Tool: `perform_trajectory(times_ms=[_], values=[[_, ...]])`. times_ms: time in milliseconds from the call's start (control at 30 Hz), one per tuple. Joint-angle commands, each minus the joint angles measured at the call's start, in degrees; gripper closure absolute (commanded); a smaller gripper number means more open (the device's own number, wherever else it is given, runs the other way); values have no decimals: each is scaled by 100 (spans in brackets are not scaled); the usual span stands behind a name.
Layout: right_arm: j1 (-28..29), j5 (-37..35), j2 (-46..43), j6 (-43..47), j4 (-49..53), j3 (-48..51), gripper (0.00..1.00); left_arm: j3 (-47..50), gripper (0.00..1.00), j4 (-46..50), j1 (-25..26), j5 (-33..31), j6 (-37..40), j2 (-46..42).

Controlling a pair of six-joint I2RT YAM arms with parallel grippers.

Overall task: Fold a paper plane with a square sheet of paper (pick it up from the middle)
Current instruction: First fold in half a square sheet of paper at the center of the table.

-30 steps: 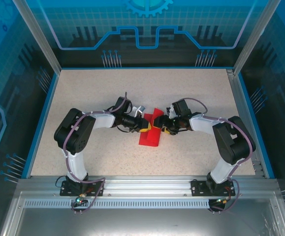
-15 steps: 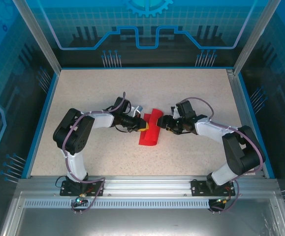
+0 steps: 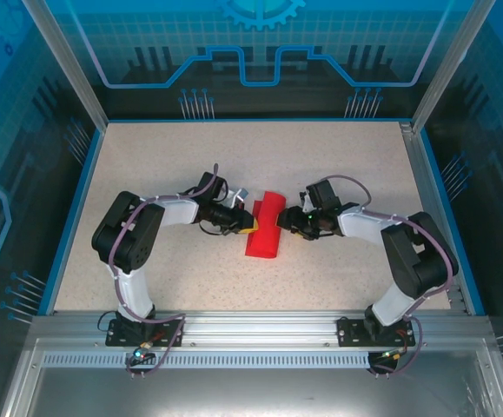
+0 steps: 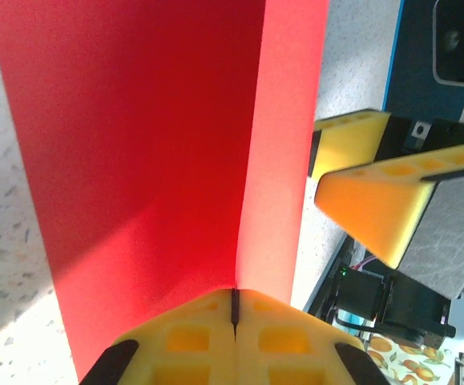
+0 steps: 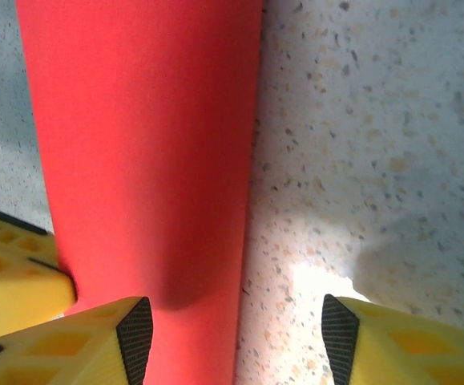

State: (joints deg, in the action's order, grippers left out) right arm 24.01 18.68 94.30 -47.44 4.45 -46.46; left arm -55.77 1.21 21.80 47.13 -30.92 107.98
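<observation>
The square sheet of paper (image 3: 264, 226), bright red, lies on the speckled table folded over into a narrow strip. My left gripper (image 3: 250, 222) is at its left edge. In the left wrist view the yellow jaws are pressed together (image 4: 234, 309), and the red paper (image 4: 151, 144) runs up from their seam as two layers. My right gripper (image 3: 287, 221) is at the paper's right edge. Its fingers stand apart (image 5: 237, 333), one fingertip over the red paper (image 5: 143, 144) and the other over bare table. Nothing is between them.
The table (image 3: 338, 165) is a speckled beige surface with blue rims on the left (image 3: 70, 208) and right (image 3: 438, 208) and glass walls behind. My right gripper's yellow fingers (image 4: 376, 180) are just beyond the paper in the left wrist view.
The paper's raised upper flap has come down into a smooth folded strip. My right gripper stayed at the paper's edge with its jaws narrower. The left gripper moved slightly left and down.
</observation>
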Motion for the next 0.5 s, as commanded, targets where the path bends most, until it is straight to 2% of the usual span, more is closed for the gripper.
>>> perform_trajectory(times_ms=[0,367,467], values=[[47,118,217,16,35,-275,40,97,100,384,-17,-76,200,-198],[135,119,407,73,140,-349,42,167,100,455,-11,-399,191,-261],[191,53,451,92,245,-358,44,128,100,500,-12,-450,226,-247]])
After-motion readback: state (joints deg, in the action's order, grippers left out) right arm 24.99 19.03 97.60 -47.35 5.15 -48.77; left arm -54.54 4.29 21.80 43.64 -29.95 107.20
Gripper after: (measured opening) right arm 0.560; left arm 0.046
